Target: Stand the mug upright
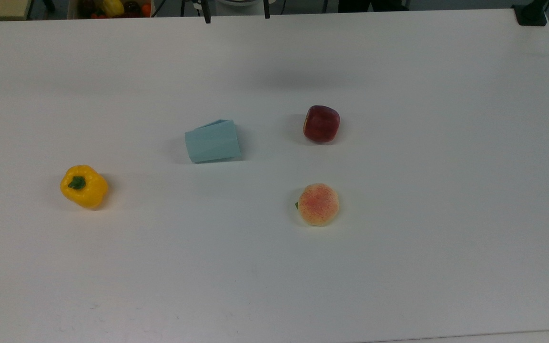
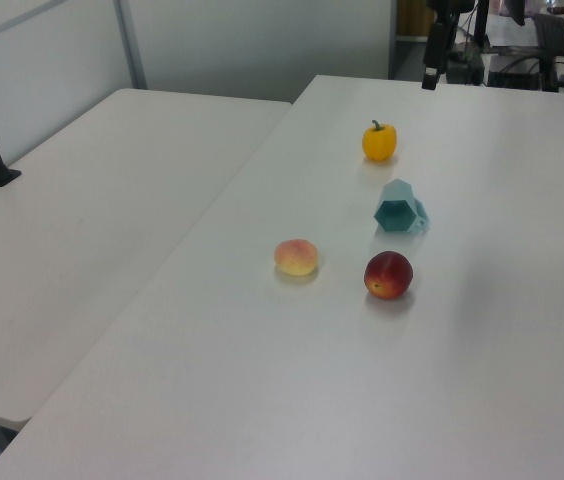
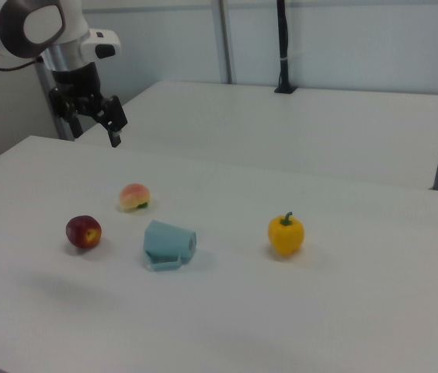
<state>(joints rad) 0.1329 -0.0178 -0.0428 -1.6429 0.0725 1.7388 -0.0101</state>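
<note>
**Four things spread across the tabletop**

In the top view, the mug (image 1: 212,141) lies on its side on the tabletop (image 1: 398,267), near the middle. The pepper (image 1: 84,186) sits well apart toward the top view's left and nearer. The apple (image 1: 321,124) rests to the mug's right; the peach (image 1: 318,204) lies nearer than the apple. In the right view, the tool (image 3: 100,113) hangs above the tabletop's far left, beyond the peach.

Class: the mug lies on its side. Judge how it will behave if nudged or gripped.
The mug probably won't roll freely: flat facets and its handle tab rest on the table. It looks rigid. Its tapered sides may let fingers slide.
</note>
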